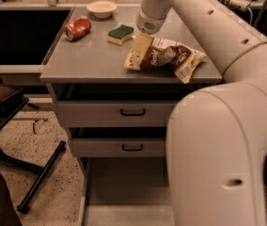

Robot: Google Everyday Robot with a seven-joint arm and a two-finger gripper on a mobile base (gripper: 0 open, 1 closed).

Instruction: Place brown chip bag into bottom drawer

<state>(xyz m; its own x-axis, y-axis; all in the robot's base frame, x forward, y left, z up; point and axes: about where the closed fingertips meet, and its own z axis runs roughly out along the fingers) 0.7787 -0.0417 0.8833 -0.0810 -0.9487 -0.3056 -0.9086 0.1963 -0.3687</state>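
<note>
Your gripper [139, 53] sits at the one bag's [171, 58] left end; you can't tell its grip. One can [77, 27], one sponge [121, 33], one bowl [101, 7] nearby; bottom drawer [124, 187] open.

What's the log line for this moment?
gripper: at brown chip bag | brown chip bag: lying on cabinet top | bottom drawer: open

Count on cabinet top: 1 crinkled dark brown foil chip bag [167, 59]; 1 red soda can [77, 28]; 1 green-and-yellow sponge [121, 34]; 1 small white bowl [101, 8].
Drawers: 2 grey drawers with black handles [96, 113]; 1 deep grey bottom drawer [124, 189].
Grippers: 1 cream gripper [137, 55], at the bag's left end.
</note>
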